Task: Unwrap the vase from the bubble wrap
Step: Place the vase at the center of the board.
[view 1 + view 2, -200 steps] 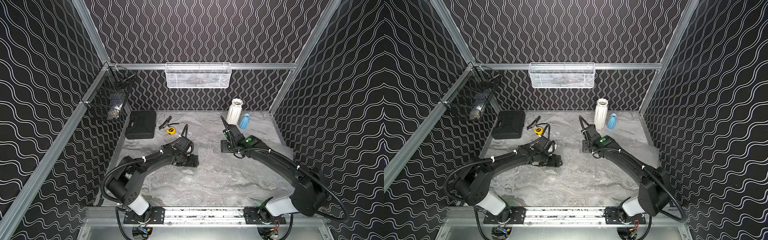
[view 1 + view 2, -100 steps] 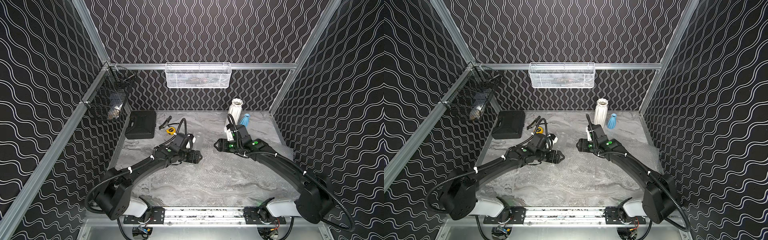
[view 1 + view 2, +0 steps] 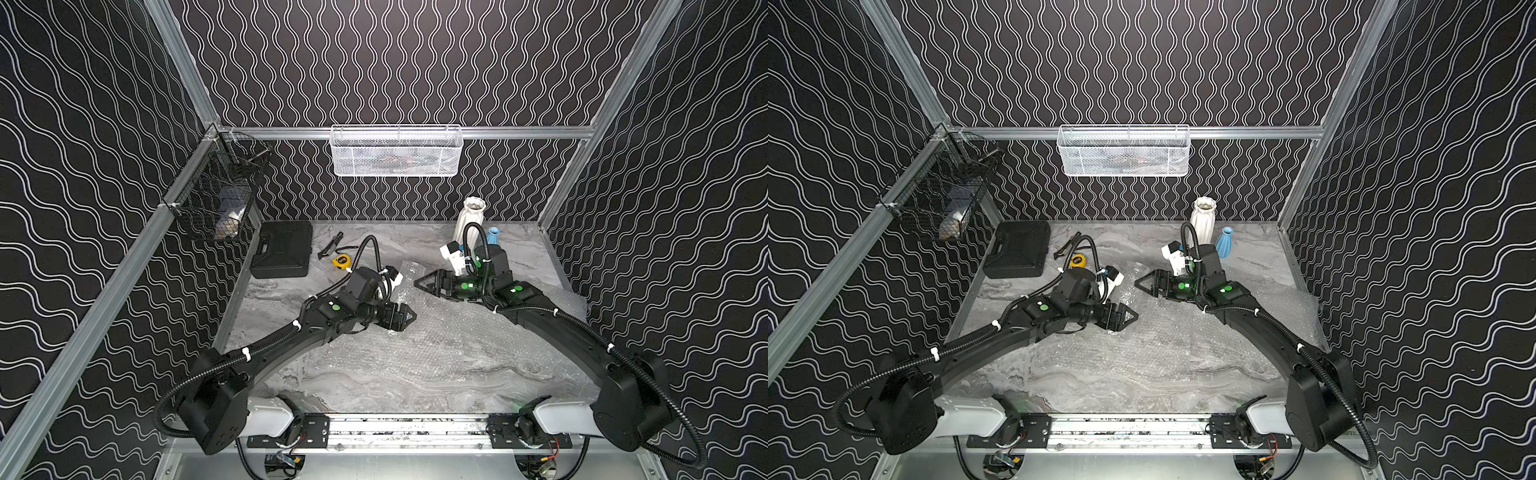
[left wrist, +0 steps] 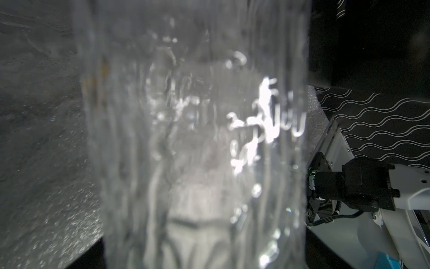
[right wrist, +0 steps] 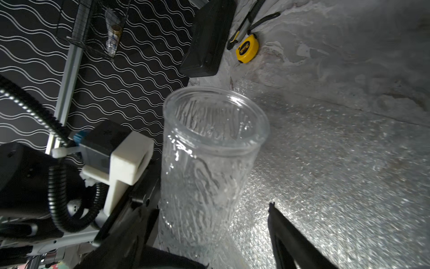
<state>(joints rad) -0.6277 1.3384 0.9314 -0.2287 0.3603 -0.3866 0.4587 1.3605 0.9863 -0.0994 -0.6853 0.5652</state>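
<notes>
widening the right pincer [image 3: 422, 284], freshly swung up level, to well apart just beside the bare vase [image 3: 405, 284]. leaving it upright between both pincers, above bubble wrap [image 3: 449, 345] lying flat beneath them. failing to tell apart-or-clamped for the left pincer [image 3: 405, 318]. judging unwrapping practically done.

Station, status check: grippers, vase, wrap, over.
Right gripper open, facing the clear vase. Left gripper raised, jaws unclear. Vase upright and bare, above the flattened bubble wrap. Left arm crowds the vase.
</notes>
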